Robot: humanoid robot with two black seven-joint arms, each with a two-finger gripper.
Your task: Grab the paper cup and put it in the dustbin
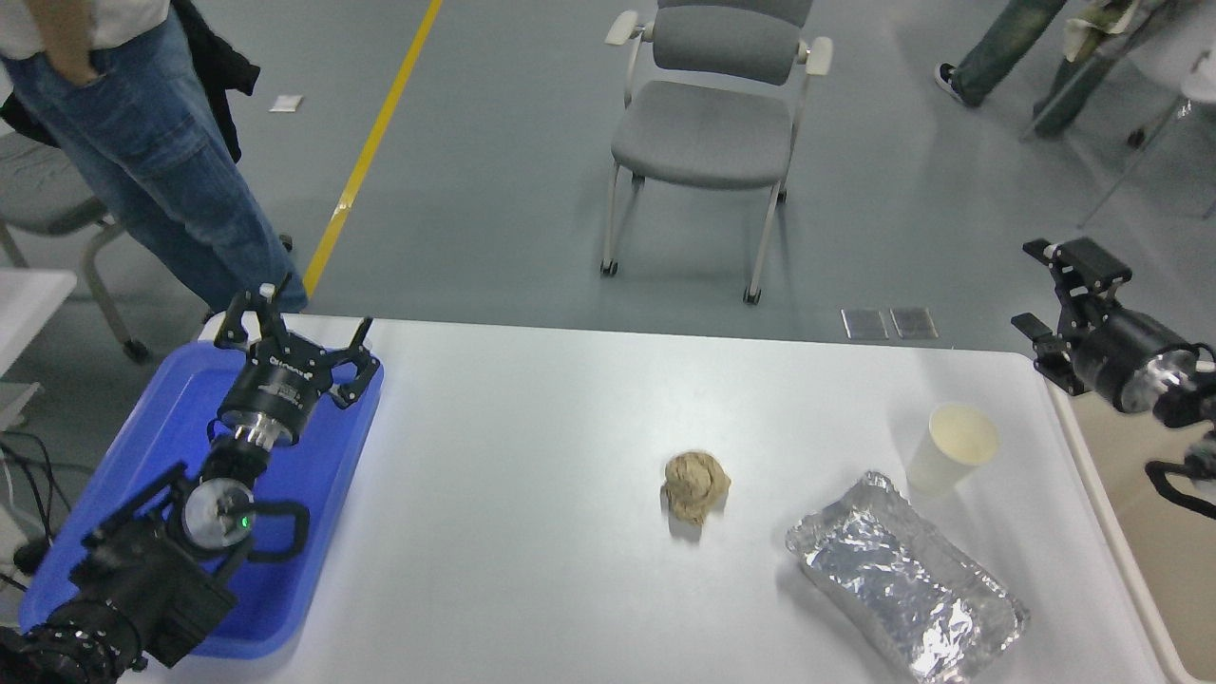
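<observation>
Paper cup [951, 446] stands upright on the white desk [532, 475], right side, open mouth up, cream inside visible. Nothing touches it. Just in front of it, nearer the camera, lies a crinkled silver foil tray [902, 589], set at an angle, close to the cup's base but apart from it. Crumpled brown paper ball [695, 484] sits mid-desk, well left of the cup.

Dustbin [1130, 541] is at the desk's right edge, only its pale rim and part of the beige inside showing; the rest is cut off by the picture border.

Right gripper [1050, 294] hangs above the desk's far right corner, over the bin's far end, aimed left and away from the camera. Fingers are spread wide, holding nothing. It is well apart from the cup, beyond it and to the right. Right arm enters from the right edge, slightly motion-blurred.

Left gripper [294, 328] is parked at lower left above a blue plastic tray [123, 456], fingers spread wide, empty.

Beyond the desk: a grey chair [708, 123] on the grey floor, a yellow floor line [375, 142], a person in jeans [152, 161] at upper left beside another chair, another person's legs [997, 47] at upper right.
</observation>
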